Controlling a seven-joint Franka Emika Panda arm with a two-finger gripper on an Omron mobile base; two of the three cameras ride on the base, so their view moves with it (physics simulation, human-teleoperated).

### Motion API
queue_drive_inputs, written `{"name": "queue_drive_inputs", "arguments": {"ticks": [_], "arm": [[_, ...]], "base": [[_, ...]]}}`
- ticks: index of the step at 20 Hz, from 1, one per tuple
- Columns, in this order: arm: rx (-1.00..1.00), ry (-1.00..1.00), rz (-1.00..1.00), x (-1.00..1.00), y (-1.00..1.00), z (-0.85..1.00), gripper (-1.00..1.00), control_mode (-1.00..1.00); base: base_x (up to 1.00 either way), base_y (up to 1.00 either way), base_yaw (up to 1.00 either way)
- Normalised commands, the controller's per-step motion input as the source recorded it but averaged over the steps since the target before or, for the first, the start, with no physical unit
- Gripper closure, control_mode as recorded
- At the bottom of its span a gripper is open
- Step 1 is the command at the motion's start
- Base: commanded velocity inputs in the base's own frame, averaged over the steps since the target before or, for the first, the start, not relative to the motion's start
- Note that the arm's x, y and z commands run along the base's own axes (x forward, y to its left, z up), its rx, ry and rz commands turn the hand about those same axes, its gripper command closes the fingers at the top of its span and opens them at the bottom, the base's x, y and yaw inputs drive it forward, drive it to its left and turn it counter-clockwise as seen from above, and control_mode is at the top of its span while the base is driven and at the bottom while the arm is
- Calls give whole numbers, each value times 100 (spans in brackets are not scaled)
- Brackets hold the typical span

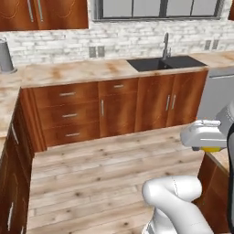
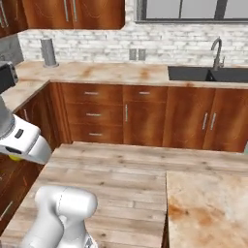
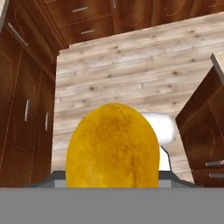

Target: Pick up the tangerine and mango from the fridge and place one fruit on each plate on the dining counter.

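The gripper (image 3: 113, 181) is closed on the yellow mango (image 3: 112, 146), held above the wooden floor (image 3: 131, 65) beside the dining counter (image 2: 208, 208).

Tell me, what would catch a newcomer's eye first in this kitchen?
The golden-yellow mango, looming close in the hand view, gripped in the tool above the wooden floor. Next, the white arm itself, low in both base views. Behind it, the black sink is set into the pale wall counter under the window.

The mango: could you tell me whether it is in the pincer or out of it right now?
In the pincer. The mango sits right at the hand camera, above the wooden floor, its yellow showing under the hand in both base views.
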Motion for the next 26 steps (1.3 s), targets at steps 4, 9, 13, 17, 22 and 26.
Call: {"name": "queue_drive_inputs", "arguments": {"ticks": [4, 9, 13, 17, 22, 26], "arm": [[0, 0, 0, 0, 0, 0, 100, 100], [0, 0, 0, 0, 0, 0, 100, 100], [0, 0, 0, 0, 0, 0, 100, 100], [0, 0, 0, 0, 0, 0, 100, 100], [0, 0, 0, 0, 0, 0, 100, 100], [0, 0, 0, 0, 0, 0, 100, 100]], "base": [[100, 58, -59], [83, 65, -73], [83, 67, -74], [80, 65, -76], [84, 68, -76], [83, 67, -76]]}}
